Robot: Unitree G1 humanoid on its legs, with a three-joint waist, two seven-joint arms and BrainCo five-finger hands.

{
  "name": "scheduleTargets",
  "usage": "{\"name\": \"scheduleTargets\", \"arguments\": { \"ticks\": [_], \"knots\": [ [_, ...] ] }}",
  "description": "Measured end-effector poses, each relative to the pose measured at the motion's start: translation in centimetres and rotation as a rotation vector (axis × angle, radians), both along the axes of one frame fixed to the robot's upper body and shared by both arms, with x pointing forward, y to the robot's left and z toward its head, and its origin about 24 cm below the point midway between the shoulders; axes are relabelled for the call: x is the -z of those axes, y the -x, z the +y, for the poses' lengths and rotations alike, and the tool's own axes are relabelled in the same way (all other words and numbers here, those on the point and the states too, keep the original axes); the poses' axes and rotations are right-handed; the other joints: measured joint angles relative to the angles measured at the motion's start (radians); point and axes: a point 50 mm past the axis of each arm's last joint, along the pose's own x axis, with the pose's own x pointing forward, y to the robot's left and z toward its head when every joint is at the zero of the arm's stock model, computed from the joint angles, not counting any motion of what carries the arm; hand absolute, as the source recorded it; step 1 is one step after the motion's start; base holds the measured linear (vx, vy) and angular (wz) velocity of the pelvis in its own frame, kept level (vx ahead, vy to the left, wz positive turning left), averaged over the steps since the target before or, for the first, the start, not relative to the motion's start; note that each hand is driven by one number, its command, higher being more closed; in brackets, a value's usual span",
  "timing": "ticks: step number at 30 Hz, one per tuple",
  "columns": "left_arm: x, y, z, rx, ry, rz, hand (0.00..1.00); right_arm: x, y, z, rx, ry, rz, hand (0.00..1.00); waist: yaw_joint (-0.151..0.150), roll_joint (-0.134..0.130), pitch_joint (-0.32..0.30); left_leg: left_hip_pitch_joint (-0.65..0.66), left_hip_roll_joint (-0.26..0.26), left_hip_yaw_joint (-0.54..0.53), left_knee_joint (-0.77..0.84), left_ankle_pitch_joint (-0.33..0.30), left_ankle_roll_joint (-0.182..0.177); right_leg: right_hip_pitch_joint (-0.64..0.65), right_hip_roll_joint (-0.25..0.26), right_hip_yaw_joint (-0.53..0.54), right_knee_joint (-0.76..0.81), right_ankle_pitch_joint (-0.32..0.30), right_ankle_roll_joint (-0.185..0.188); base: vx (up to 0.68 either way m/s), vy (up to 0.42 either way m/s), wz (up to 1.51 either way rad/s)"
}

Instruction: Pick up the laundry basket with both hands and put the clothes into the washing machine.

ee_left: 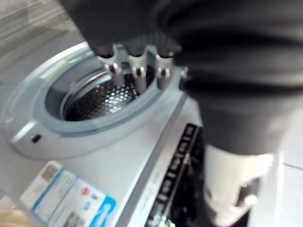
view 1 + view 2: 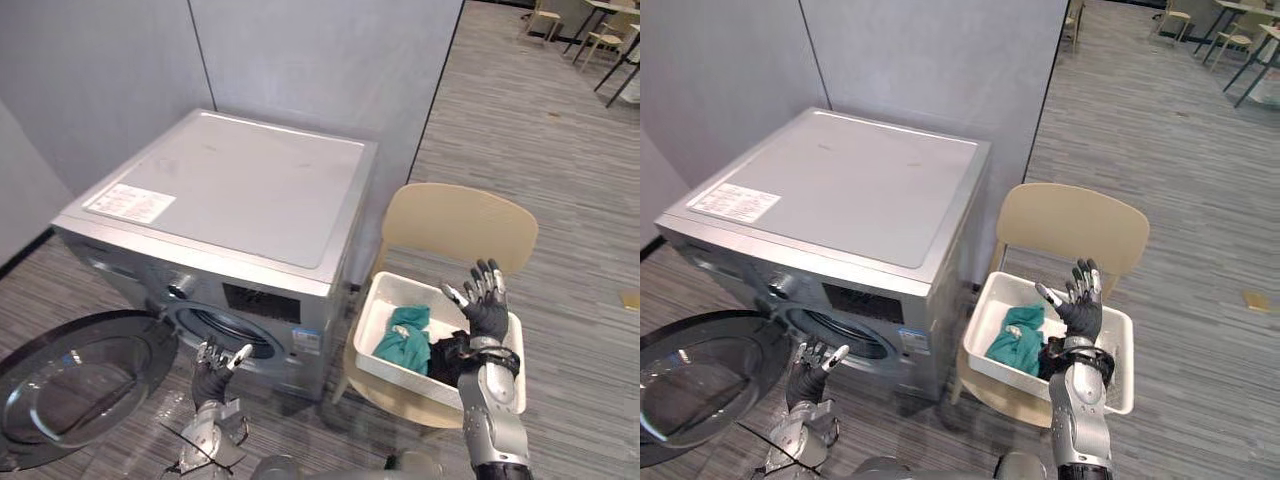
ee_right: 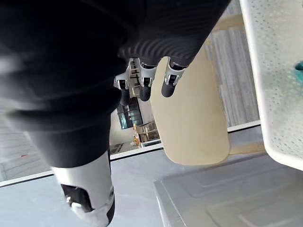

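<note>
Washing machine — silver front-loader, placed at the left against a grey partition. Its round door is swung open to the near left and the drum is exposed.

Laundry basket — white, perforated, seated on a beige chair just right of the machine.

Clothes — a teal garment and a dark garment are contained in the basket, the dark one to the near right of the teal.

Right hand — raised over the basket's near right part. The fingers are spread straight and nothing is gripped.

Left hand — held low, just in front of the drum opening. The fingers are extended and open, and nothing is held.
</note>
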Motion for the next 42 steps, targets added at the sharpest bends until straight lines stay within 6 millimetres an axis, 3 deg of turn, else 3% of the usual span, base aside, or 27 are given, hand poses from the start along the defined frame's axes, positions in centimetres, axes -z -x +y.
{"name": "scheduleTargets", "arguments": {
  "ticks": [1, 4, 6, 11, 13, 14, 16, 20, 24, 32, 34, 39, 42],
  "knots": [
    [0.1, -0.1, 0.2, 0.005, -0.008, 0.005, 0.0, 0.0, 0.1, -0.3, 0.0, 0.018, 0.006, 0.0, -0.001, -0.023, 0.007, 0.005, -0.01, -0.012, 0.0, -0.007, -0.013, 0.004, -0.011, 0.001, -0.006, 0.056, 0.025, 0.15, -0.327, 0.56],
    [1.2, 0.4, -1.1, 0.001, 0.053, 0.044, 0.0, -0.2, 0.5, -2.4, -0.016, 0.16, 0.042, 0.0, 0.002, 0.027, 0.005, 0.0, 0.053, -0.077, -0.016, 0.004, -0.041, 0.048, 0.055, -0.07, -0.061, 0.074, 0.002, 0.2, -0.286, 0.34],
    [1.5, 0.8, -2.0, 0.009, 0.089, 0.047, 0.0, -0.7, 0.4, -3.8, -0.076, 0.264, 0.054, 0.0, 0.0, 0.069, 0.011, -0.02, 0.081, -0.11, -0.044, 0.036, -0.091, 0.046, 0.088, -0.113, -0.098, 0.087, -0.017, 0.22, -0.162, 0.21],
    [1.4, 1.0, -1.3, 0.024, 0.088, 0.031, 0.0, 0.2, 0.7, -5.1, -0.19, 0.399, 0.165, 0.0, 0.0, 0.053, 0.022, -0.02, 0.075, -0.123, -0.056, 0.05, -0.094, 0.094, 0.093, -0.149, -0.16, 0.091, -0.014, 0.17, -0.025, 0.19],
    [1.4, 1.0, -1.1, 0.041, 0.077, 0.03, 0.0, 0.5, 0.4, -4.9, -0.242, 0.454, 0.193, 0.0, 0.0, 0.045, 0.026, -0.023, 0.065, -0.122, -0.057, 0.054, -0.088, 0.1, 0.088, -0.153, -0.178, 0.097, -0.005, 0.08, 0.032, 0.06],
    [1.3, 1.0, -0.7, 0.061, 0.059, 0.031, 0.0, 1.0, -0.1, -4.1, -0.332, 0.532, 0.231, 0.0, 0.001, 0.024, 0.038, -0.034, 0.054, -0.119, -0.057, 0.062, -0.078, 0.101, 0.082, -0.156, -0.205, 0.117, 0.001, 0.05, 0.054, 0.04],
    [1.3, 1.1, -0.2, 0.08, 0.039, 0.038, 0.0, 1.9, -0.7, -2.8, -0.452, 0.609, 0.277, 0.0, 0.002, 0.009, 0.048, -0.049, 0.041, -0.116, -0.056, 0.07, -0.068, 0.103, 0.077, -0.159, -0.244, 0.146, 0.003, 0.03, 0.076, -0.02],
    [1.1, 0.9, 0.3, 0.122, 0.006, 0.036, 0.0, 4.5, -0.5, -0.1, -0.682, 0.748, 0.382, 0.0, 0.006, 0.016, 0.066, -0.048, 0.018, -0.106, -0.036, 0.07, -0.068, 0.139, 0.061, -0.167, -0.299, 0.188, 0.004, 0.02, 0.096, 0.04],
    [0.9, 0.8, 0.8, 0.14, -0.019, 0.035, 0.0, 6.6, -0.1, 1.1, -0.803, 0.862, 0.467, 0.0, 0.007, 0.021, 0.109, -0.051, 0.009, -0.106, -0.03, 0.07, -0.068, 0.139, 0.052, -0.167, -0.299, 0.189, 0.003, -0.01, 0.044, 0.02],
    [0.5, 0.5, 0.5, 0.158, -0.022, 0.017, 0.0, 9.2, 0.8, -0.5, -0.816, 0.98, 0.632, 0.0, 0.007, 0.033, 0.156, -0.073, 0.011, -0.106, -0.03, 0.071, -0.067, 0.118, 0.052, -0.164, -0.295, 0.189, 0.003, -0.05, 0.01, 0.0],
    [0.3, 0.4, 0.4, 0.159, -0.025, 0.007, 0.0, 9.4, 0.4, -0.9, -0.79, 1.013, 0.66, 0.0, 0.007, 0.032, 0.168, -0.077, 0.008, -0.106, -0.029, 0.081, -0.051, 0.114, 0.048, -0.163, -0.291, 0.189, 0.003, -0.09, 0.004, 0.03],
    [0.0, 0.1, 0.4, 0.161, -0.028, -0.011, 0.0, 8.6, -1.5, -2.2, -0.654, 1.039, 0.666, 0.0, 0.029, 0.042, 0.206, -0.108, 0.01, -0.107, -0.029, 0.099, -0.056, 0.076, 0.049, -0.158, -0.273, 0.189, 0.003, -0.11, -0.012, 0.0],
    [0.0, 0.1, 0.3, 0.157, -0.029, -0.009, 0.0, 7.1, -3.1, -2.4, -0.575, 1.053, 0.611, 0.0, 0.032, 0.046, 0.22, -0.136, 0.013, -0.107, -0.037, 0.107, -0.053, 0.03, 0.048, -0.152, -0.243, 0.191, -0.001, -0.13, -0.013, 0.0]
  ]
}}
